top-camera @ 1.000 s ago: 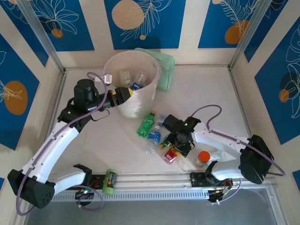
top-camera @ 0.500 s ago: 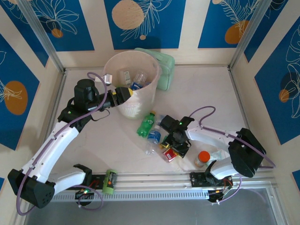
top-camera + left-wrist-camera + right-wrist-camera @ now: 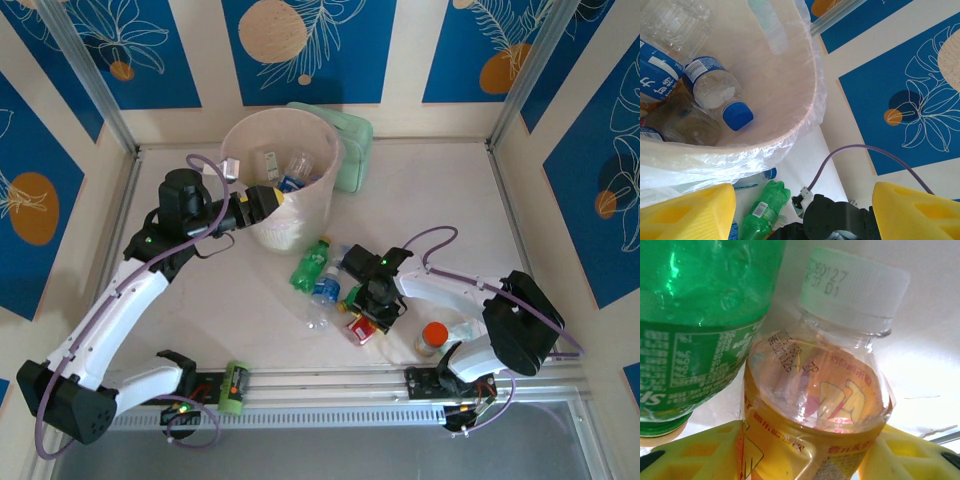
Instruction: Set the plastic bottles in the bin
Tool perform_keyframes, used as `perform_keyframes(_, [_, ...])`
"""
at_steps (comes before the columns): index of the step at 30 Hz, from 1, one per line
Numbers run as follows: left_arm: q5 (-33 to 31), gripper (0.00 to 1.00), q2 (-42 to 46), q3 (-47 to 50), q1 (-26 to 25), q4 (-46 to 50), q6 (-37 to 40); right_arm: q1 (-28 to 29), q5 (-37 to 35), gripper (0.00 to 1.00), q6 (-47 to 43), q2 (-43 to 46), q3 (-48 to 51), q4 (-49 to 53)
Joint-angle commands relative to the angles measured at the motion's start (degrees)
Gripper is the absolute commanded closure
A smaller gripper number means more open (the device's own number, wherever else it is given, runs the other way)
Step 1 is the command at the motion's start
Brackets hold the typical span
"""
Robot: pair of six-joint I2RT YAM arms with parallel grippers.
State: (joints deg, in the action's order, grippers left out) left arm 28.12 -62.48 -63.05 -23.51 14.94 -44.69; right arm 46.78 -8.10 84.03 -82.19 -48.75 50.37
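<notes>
Between the yellow fingers (image 3: 695, 450) of the right gripper (image 3: 373, 303), a clear bottle with a yellow label and white cap (image 3: 815, 405) is pinched, low over the table among the scattered bottles. A small green bottle (image 3: 700, 315) is seen just beside it, seemingly touching. Further out, a larger green bottle (image 3: 312, 262) and a clear blue-labelled bottle (image 3: 326, 291) lie on the table near the foot of the bin (image 3: 300, 215). The left gripper (image 3: 802, 210) is held spread and empty just outside the bin's bag-lined rim. Inside, a blue-capped clear bottle (image 3: 720, 97) and several others are already collected. The task is judged about halfway, with at least five bottles left to be binned.
</notes>
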Motion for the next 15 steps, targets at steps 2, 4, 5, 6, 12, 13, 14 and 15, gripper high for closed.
perform_keyframes(2, [0.9, 0.28, 0.0, 0.4, -0.2, -2.1, -0.4, 0.3, -1.1, 0.51, 0.4, 0.9, 0.1, 1.3])
perform_keyframes(4, [0.8, 0.28, 0.0, 0.4, -0.2, -2.2, -0.6, 0.9, -1.9, 0.51, 0.3, 1.5, -0.5, 1.9])
perform_keyframes(5, [0.8, 0.28, 0.0, 0.4, -0.2, -2.2, -0.6, 1.1, -2.3, 0.51, 0.2, 1.8, -1.0, 2.5])
perform_keyframes(6, [0.8, 0.28, 0.0, 0.5, -0.2, -2.2, -0.6, 1.3, -2.7, 0.51, 0.0, 2.0, -1.6, 3.2])
perform_keyframes(12, [0.5, 0.28, 0.1, 0.7, -0.2, -2.1, -0.7, 2.2, -4.9, 0.52, -0.8, 4.6, -4.5, 6.6])
perform_keyframes(13, [0.4, 0.28, 0.2, 0.6, -0.2, -2.2, -0.8, 2.4, -5.1, 0.52, -0.9, 5.4, -4.8, 6.9])
perform_keyframes(14, [0.4, 0.28, 0.2, 0.7, -0.2, -2.2, -0.8, 2.6, -5.4, 0.53, -1.1, 6.3, -5.2, 7.2])
perform_keyframes(15, [0.4, 0.28, 0.2, 0.6, -0.2, -2.2, -0.9, 2.7, -5.7, 0.53, -1.3, 7.2, -5.6, 7.3])
